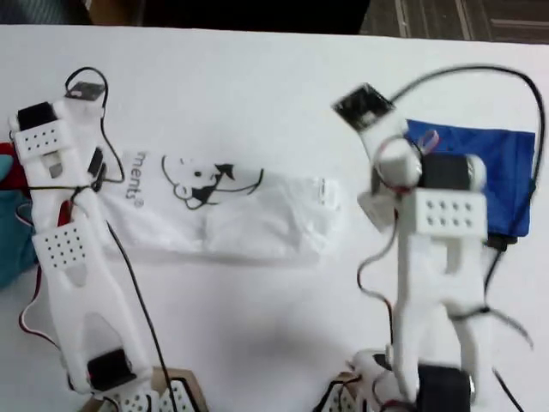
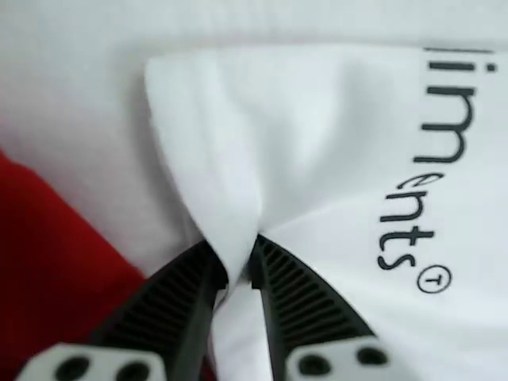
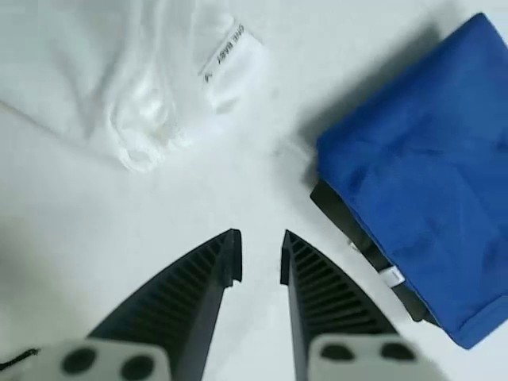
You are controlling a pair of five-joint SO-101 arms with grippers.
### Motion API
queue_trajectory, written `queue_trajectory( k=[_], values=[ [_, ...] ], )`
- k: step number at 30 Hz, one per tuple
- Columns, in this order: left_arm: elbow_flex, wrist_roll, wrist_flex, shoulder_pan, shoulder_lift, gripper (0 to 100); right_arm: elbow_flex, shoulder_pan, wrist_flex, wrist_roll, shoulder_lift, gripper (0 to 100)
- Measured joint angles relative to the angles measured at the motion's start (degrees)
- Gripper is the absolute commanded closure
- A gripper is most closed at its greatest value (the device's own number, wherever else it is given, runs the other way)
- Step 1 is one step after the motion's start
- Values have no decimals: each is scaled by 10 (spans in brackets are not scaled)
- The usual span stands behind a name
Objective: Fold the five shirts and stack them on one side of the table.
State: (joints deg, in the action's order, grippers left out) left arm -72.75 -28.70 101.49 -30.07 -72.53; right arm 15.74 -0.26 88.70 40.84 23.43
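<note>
While the left end effector (image 2: pixel 236 260) pinches the white shirt (image 2: pixel 317 143), the right end effector (image 3: pixel 259 252) hangs ajar, empty.

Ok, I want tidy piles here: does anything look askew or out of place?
Slightly. In the right wrist view, a dark shirt pokes out from under the blue shirt, so that pile is not square. The white shirt is rumpled at the end by its label.
</note>
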Motion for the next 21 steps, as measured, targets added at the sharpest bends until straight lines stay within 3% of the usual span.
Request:
queue_trajectory(
  k=[10, 15, 21],
  values=[
    [54, 4, 0, 44, 62, 976, 422, 164, -161, 73, 291, 901],
    [188, 32, 0, 140, 160, 976, 585, 223, -207, 117, 350, 901],
    [302, 33, 0, 251, 322, 976, 664, 301, -270, 166, 367, 903]
  ],
)
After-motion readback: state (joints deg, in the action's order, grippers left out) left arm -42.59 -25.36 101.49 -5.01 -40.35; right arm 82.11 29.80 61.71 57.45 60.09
